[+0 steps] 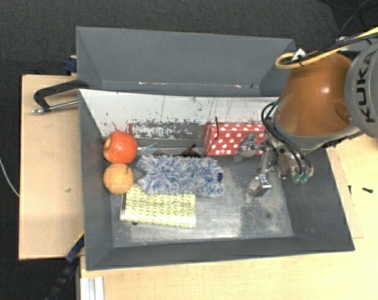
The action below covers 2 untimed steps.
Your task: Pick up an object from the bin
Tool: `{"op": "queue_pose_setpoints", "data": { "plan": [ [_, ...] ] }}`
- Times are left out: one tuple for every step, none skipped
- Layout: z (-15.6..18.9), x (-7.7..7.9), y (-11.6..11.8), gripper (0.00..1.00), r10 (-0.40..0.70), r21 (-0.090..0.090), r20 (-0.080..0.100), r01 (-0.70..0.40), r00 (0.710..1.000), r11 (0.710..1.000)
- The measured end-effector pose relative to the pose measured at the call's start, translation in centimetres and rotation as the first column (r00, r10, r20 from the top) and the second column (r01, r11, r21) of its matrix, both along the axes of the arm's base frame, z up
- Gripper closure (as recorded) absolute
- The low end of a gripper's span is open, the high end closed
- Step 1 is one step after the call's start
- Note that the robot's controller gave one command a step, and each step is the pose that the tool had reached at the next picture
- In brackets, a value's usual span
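Note:
My gripper (251,169) hangs over the bare bin floor in the right half, just below the orange cover. Its fingers stand apart, open, with nothing between them. A red box with white dots (231,139) lies against the back wall, right beside the upper fingertip (244,149); whether they touch I cannot tell. A fluffy blue and white cloth (179,175) lies to the gripper's left, a short gap away.
Along the left wall sit a red-orange fruit (120,147) and a paler orange one (118,179). A flat yellow-green patterned pad (159,208) lies at the front left. The arm comes in from the right over the bin's rim.

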<state>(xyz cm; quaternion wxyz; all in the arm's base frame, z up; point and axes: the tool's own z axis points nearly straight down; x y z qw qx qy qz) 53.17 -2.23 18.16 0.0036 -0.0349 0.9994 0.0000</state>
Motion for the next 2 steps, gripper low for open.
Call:
{"op": "queue_pose_setpoints", "data": {
  "plan": [
    [-2.1,6.6,5.3,0.00,0.181,0.000,0.001,-0.181,0.984,0.984],
    [-3.9,3.7,8.0,0.00,0.001,0.001,-0.007,-0.001,1.000,1.000]
  ]
}}
